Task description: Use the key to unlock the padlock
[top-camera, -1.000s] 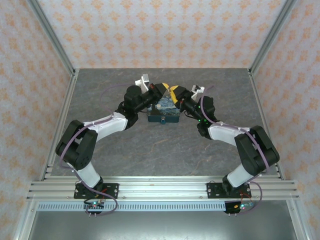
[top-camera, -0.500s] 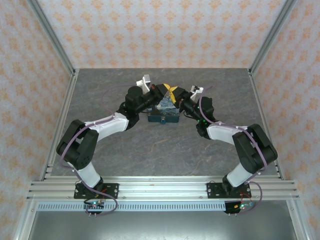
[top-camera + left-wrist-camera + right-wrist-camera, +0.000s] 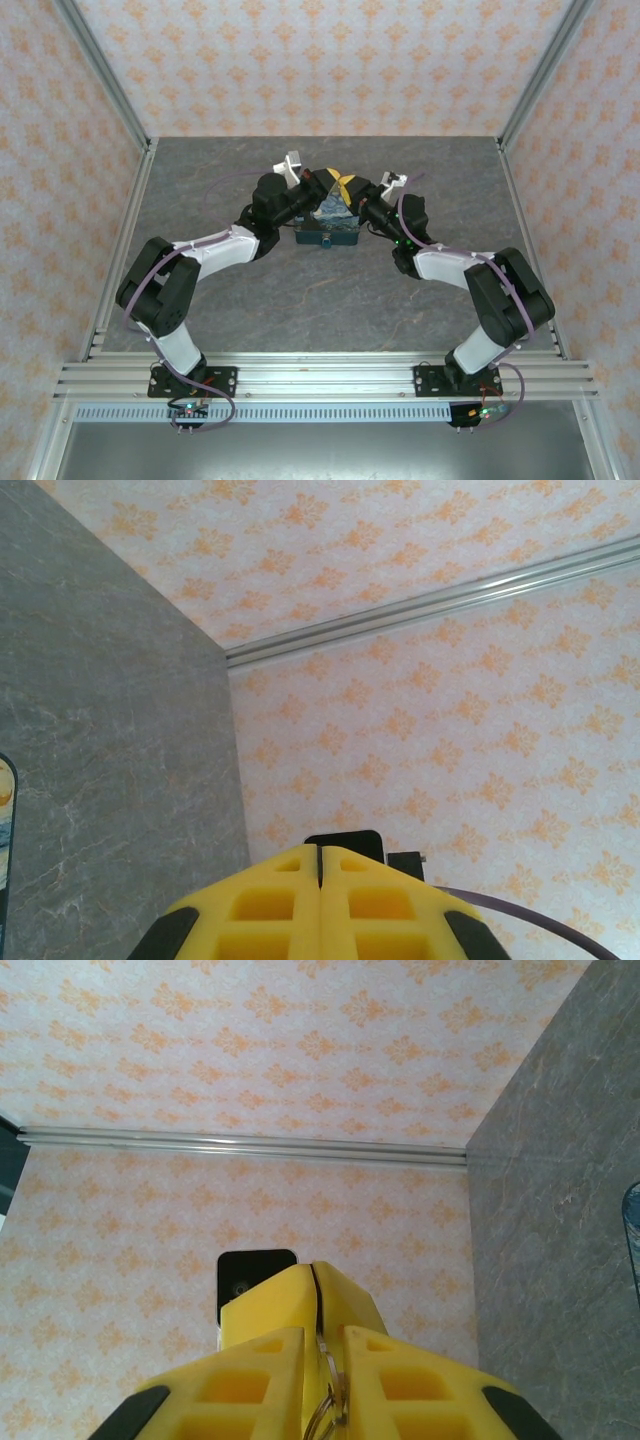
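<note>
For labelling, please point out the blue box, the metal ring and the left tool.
blue box (image 3: 345,236): top view, front wall.
metal ring (image 3: 326,1385): right wrist view, visible arc of the loop.
left tool (image 3: 320,852): left wrist view, seam between shut tips.

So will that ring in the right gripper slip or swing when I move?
Probably a little. The ring is thin bare wire, so likely slick and apt to pivot. The right gripper is shut on it, which should steady it.

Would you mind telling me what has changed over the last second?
The right gripper has closed onto a thin metal ring, and it has stayed together with the left gripper above the dark blue box. The left gripper stayed shut; the box has not moved.
</note>
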Available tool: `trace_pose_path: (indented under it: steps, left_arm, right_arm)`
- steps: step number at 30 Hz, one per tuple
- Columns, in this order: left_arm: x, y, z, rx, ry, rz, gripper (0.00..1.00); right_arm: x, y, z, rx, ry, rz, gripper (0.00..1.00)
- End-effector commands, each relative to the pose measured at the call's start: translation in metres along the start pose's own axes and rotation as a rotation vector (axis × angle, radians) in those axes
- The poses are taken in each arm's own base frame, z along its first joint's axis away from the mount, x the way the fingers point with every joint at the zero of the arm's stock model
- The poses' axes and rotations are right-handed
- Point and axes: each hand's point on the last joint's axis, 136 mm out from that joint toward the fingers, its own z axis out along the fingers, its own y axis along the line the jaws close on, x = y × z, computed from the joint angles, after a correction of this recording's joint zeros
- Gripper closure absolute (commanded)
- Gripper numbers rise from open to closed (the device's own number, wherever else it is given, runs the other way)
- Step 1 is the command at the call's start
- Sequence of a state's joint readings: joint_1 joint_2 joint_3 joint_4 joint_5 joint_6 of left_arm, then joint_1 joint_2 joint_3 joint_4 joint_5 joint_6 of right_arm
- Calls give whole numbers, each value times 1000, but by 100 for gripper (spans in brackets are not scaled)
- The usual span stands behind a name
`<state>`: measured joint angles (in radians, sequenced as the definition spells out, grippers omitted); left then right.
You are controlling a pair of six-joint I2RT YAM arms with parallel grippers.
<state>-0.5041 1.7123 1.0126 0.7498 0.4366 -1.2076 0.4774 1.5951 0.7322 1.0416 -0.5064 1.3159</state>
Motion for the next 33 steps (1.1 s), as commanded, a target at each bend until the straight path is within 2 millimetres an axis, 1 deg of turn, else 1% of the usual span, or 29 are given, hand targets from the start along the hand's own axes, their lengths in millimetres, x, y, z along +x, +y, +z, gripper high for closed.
trace_pose_path:
  steps: [1, 7, 13, 15, 17, 21, 27, 30, 33]
  left_arm:
    - [0, -1, 2, 6, -16, 0, 100]
    - [-1, 1, 2, -3, -23, -2, 100]
    - [-1, 5, 2, -12, -22, -5, 100]
    - [-1, 4, 2, -11, -24, -6, 100]
    - [0, 5, 2, -12, -23, -7, 100]
    - [0, 5, 1, -9, -22, -7, 100]
    - [1, 8, -1, -10, -26, -20, 100]
    - [1, 9, -2, -7, -30, -32, 100]
    - [1, 9, -2, -5, -31, -38, 100]
  right_arm:
    - [8, 20, -3, -74, 30, -20, 82]
    - [9, 17, -5, -67, 28, -20, 81]
    - [9, 12, -6, -58, 26, -15, 82]
    - [8, 12, -6, -57, 24, -16, 84]
    - [8, 11, -6, -55, 23, -16, 87]
    - [6, 12, -4, -59, 16, -16, 92]
    - [2, 15, -3, -67, 3, -14, 92]
    - [1, 17, -2, -77, 0, -13, 90]
    - [0, 19, 0, -83, 0, -10, 90]
